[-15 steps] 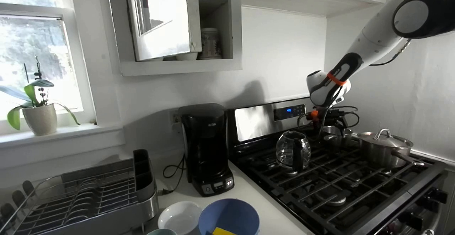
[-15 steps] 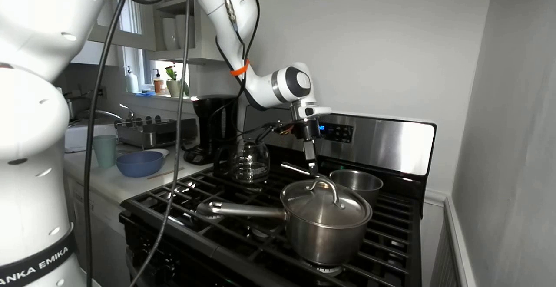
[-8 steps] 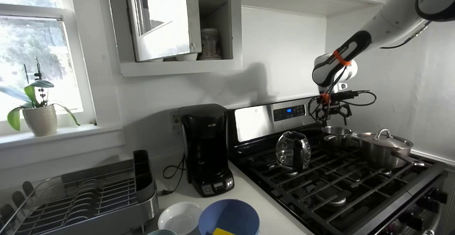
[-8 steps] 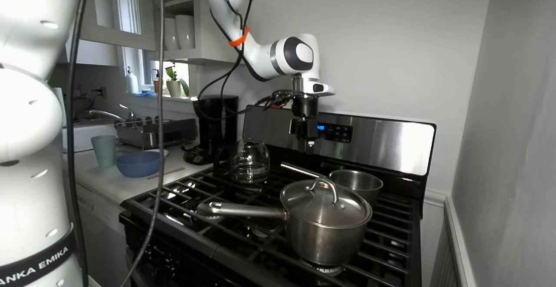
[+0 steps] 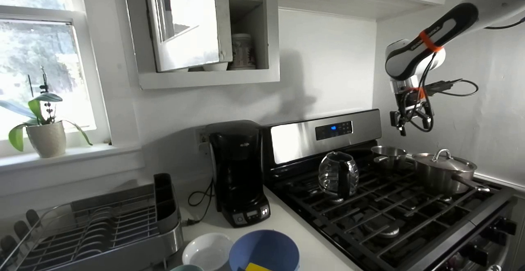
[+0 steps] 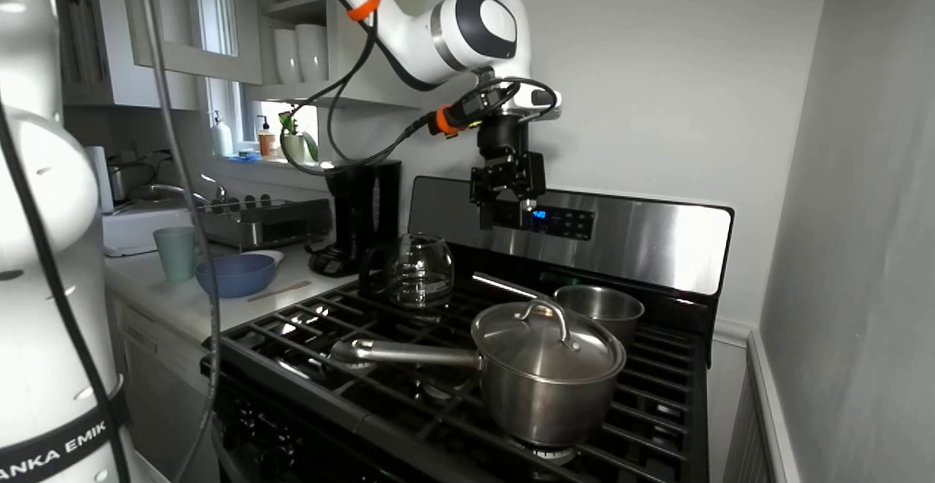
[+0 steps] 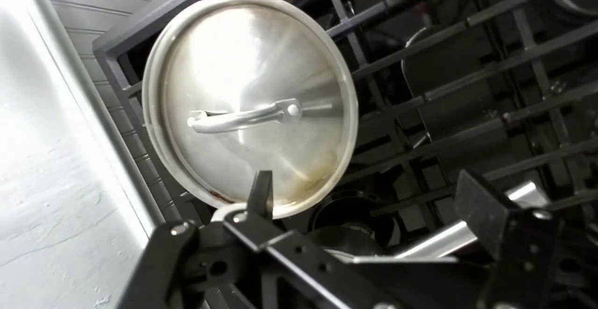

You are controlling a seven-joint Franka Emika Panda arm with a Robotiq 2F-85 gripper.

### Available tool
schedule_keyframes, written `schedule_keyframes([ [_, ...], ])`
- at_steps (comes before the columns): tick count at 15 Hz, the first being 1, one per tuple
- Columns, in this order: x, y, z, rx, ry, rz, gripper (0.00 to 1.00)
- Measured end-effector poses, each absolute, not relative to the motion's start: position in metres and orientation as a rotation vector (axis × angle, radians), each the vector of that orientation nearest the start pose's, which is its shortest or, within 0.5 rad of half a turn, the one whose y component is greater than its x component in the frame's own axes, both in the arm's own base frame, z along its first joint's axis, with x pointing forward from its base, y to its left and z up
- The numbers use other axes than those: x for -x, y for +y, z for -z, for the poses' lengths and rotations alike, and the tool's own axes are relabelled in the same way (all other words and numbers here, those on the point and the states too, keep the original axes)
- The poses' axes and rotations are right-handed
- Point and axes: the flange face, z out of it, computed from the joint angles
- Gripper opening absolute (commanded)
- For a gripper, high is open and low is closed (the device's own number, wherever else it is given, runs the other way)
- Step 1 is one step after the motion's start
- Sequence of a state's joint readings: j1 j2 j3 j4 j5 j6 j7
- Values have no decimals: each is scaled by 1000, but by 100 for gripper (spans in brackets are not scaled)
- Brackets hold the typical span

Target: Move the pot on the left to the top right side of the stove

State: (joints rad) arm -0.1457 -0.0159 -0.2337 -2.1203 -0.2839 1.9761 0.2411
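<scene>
The pot (image 5: pixel 389 153), a small steel saucepan without a lid, stands at the back right of the stove (image 6: pixel 650 242) in both exterior views. It is partly hidden behind the lidded pot in an exterior view (image 6: pixel 610 306). Its long handle points towards the glass carafe. In the wrist view part of the pot's handle (image 7: pixel 434 242) shows below the fingers; its body is mostly hidden by the gripper. My gripper (image 6: pixel 506 216) is open and empty, well above the pot and its handle. It also shows in an exterior view (image 5: pixel 414 123) and the wrist view (image 7: pixel 373 201).
The lidded steel pot (image 6: pixel 548 395) stands in front of the saucepan, its handle towards the counter; it fills much of the wrist view (image 7: pixel 252 75). A glass carafe (image 5: pixel 338 174) stands at the back left. A coffee maker (image 5: pixel 238 172) and blue bowl (image 5: pixel 264 250) are on the counter.
My gripper has risen from beside the saucepan's handle to well above the grates, shifting towards the stove's right and turning a good way. The saucepan, lidded pot and carafe have not moved.
</scene>
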Motion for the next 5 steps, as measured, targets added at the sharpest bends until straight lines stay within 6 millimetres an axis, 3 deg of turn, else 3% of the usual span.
schedule_keyframes([
  [3,-446,-213,-428,3331,556,-276,100],
  [5,-433,-212,-435,3337,465,-273,100],
])
